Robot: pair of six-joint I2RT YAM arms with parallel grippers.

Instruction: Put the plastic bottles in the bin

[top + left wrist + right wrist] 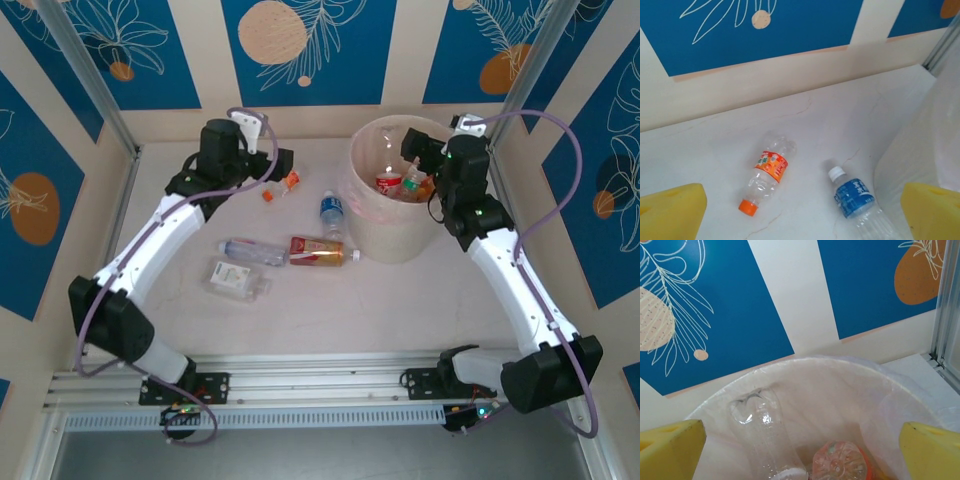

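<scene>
The left claw (800, 215) hangs wide open and empty near an orange-label bottle (769, 172) and a blue-label bottle (855, 200), both lying on the tabletop (380, 310); the blue one is just beside the bin (395, 240). A red-label bottle (318, 250), a pale bottle (250, 250) and a flattened bottle (238, 278) lie nearer the arms. The right claw (800, 450) is spread wide and empty over the bin's mouth, where a clear bottle (765, 430) rests among others.

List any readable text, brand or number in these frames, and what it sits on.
No text reads clearly.
Blue-label bottle: white characters, too blurred to read.
Orange-label bottle: print too small.
Red-label bottle: print too small.
</scene>
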